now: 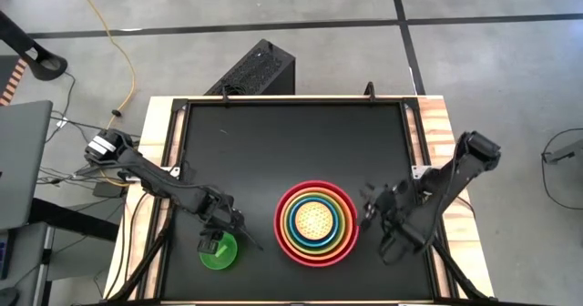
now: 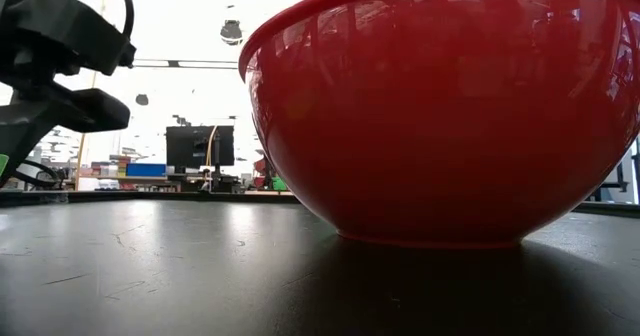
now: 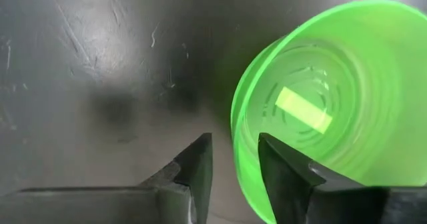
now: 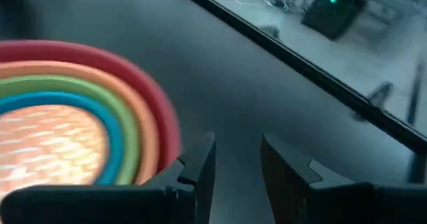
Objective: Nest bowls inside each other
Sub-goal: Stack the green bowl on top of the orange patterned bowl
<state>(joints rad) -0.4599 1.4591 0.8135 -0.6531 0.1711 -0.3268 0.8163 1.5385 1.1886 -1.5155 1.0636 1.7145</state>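
Five bowls sit nested right of the table's middle: the red bowl (image 1: 281,222) outermost, then orange, olive-green and blue, with the tan dotted one (image 1: 316,220) innermost. The small bright green bowl (image 1: 219,255) stands alone near the front left, resting on its base. My left gripper (image 3: 233,141) points down at its far rim (image 3: 239,151). It is open, with one finger over the bowl's inside and one outside. My right gripper (image 4: 237,144) hovers open just right of the red bowl's rim (image 4: 167,117), with nothing between its fingers. My left gripper straddles the green bowl's rim (image 3: 237,164) from above. One finger (image 3: 283,171) is inside the bowl and the other (image 3: 195,165) outside. I cannot tell whether either finger touches the wall. The bowl stands upright on the table.
The black table top (image 1: 291,142) is bare across its far half and has a raised frame around it. A black box (image 1: 260,69) and cables lie on the floor beyond the far edge. In the low view the red bowl (image 2: 450,106) fills most of the picture.
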